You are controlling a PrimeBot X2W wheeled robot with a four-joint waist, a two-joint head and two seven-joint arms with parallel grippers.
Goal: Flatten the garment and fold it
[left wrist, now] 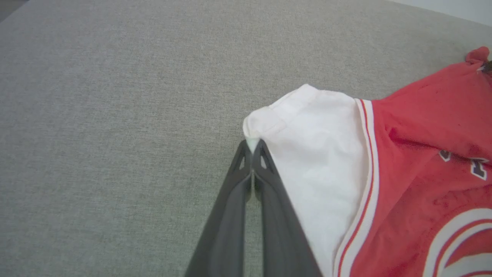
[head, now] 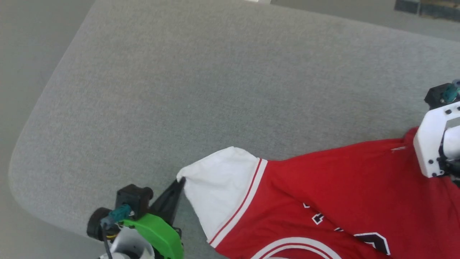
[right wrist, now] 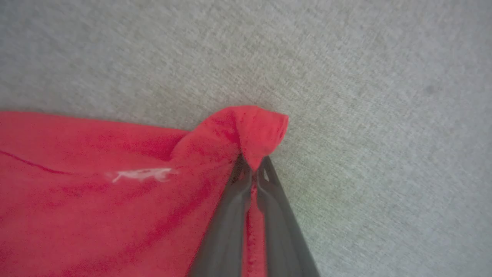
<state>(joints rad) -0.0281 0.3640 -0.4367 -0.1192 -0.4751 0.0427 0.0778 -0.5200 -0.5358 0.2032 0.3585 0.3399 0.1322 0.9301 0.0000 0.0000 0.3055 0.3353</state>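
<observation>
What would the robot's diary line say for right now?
left hand: shut on shirt white sleeve tip | right hand: shut on shirt's red corner | shirt: rumpled, on grey pad | fold: not begun

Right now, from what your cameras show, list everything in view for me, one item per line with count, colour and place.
shirt: one, red with white-edged dark lettering, lying on the near right part of the table, partly cut off by the edge of the head view
sleeve: one, white with red-and-white stripe trim, at the shirt's left end
table: one, grey fabric top with a rounded corner, under the shirt
floor: grey, left of the table and beyond it
left gripper: one, dark fingers on a green mount, shut on the sleeve's corner, near left
right gripper: one, dark fingers on a white mount, shut on a bunched red corner of the shirt, at the right
</observation>
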